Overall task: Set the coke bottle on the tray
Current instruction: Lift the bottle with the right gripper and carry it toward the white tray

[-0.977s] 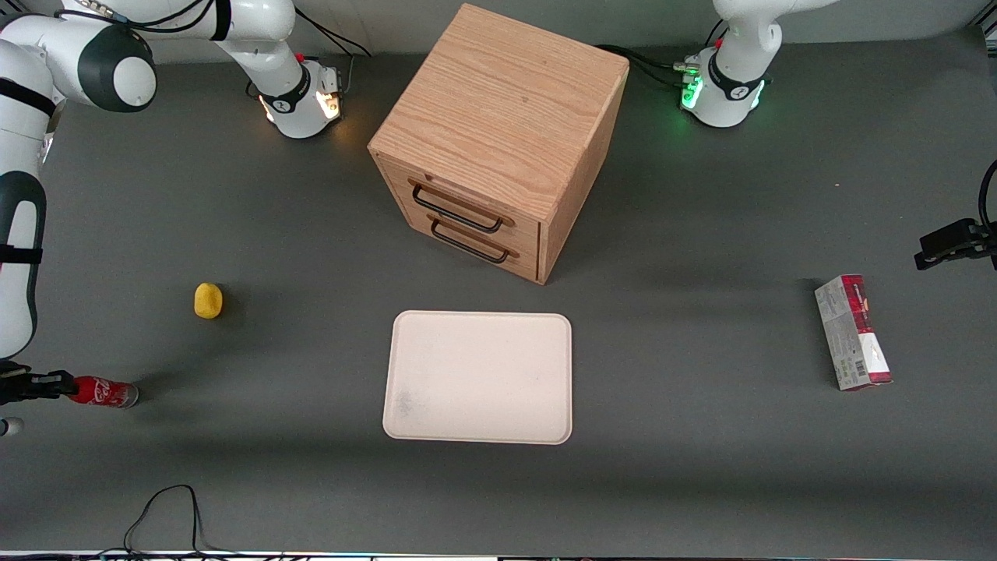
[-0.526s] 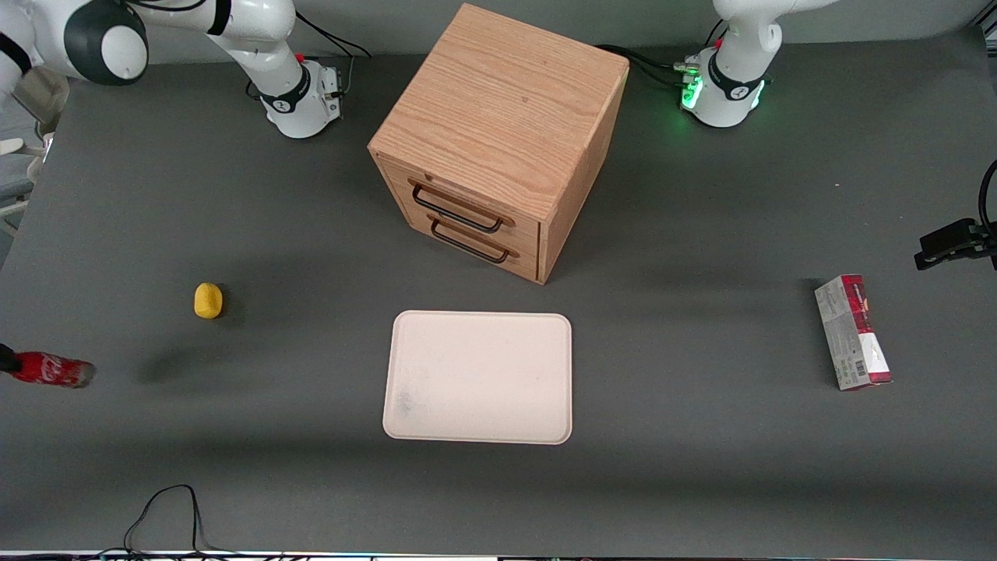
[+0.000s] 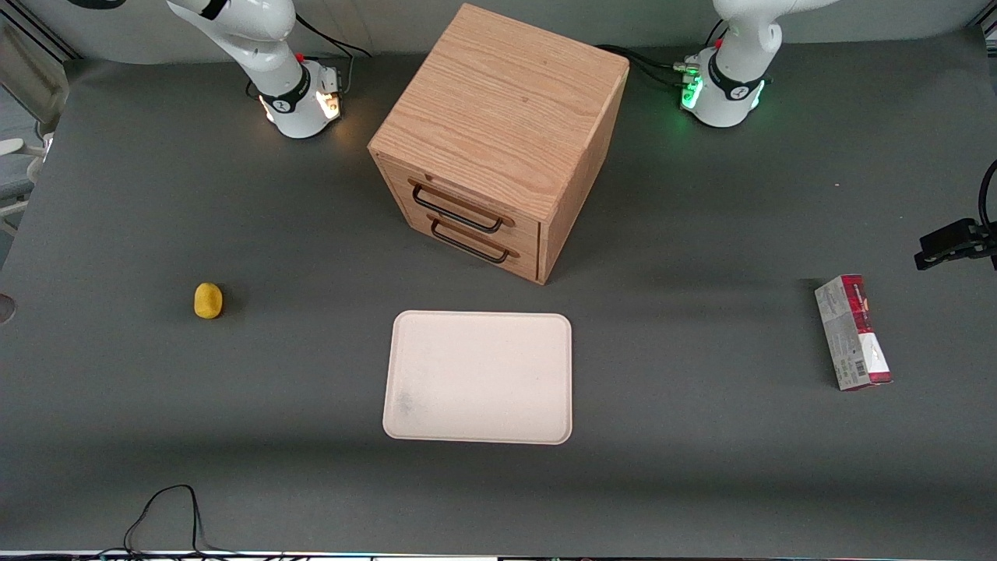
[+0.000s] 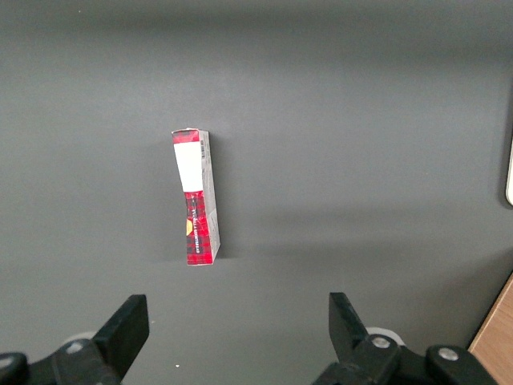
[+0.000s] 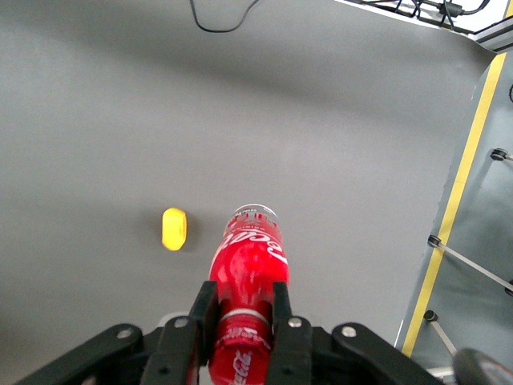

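Gripper [image 5: 245,321] clamped on coke bottle [image 5: 247,269] neck, held high above worktop nr working arm's end, yellow obj [image 5: 173,228] on table below, tray [image 3: 478,377] mid-table nr front edge, bare.

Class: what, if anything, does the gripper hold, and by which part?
The gripper holds the coke bottle, clamped near its capped neck end, above the table.
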`<state>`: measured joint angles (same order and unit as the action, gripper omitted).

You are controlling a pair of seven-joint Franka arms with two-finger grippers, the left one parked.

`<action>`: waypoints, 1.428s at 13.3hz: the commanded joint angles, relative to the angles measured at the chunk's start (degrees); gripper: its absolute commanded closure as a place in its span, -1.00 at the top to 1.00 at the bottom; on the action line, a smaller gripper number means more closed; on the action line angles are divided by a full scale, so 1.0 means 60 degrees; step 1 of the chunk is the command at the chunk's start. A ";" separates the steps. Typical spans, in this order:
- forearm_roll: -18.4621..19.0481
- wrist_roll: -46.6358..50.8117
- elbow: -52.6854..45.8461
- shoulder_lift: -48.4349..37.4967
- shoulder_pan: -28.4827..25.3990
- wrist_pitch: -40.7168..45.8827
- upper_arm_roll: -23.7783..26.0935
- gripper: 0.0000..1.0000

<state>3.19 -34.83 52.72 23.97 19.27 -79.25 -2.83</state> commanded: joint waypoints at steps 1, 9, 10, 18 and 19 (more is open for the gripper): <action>-0.0224 -0.0056 0.0236 -0.0185 -0.0324 0.0040 0.0527 -1.00; -0.0166 0.4467 0.0236 -0.0362 -0.4128 -0.0295 0.1878 -1.00; -0.0123 0.4747 0.0236 -0.0318 -0.4699 -0.0500 0.1863 -1.00; 0.0200 0.7254 0.0222 0.0970 -0.6844 -0.1731 0.1805 -1.00; 0.0287 0.7240 0.0149 0.1276 -0.6844 -0.1936 0.1746 -1.00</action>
<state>3.80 7.75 55.02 29.32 -21.88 -89.02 8.59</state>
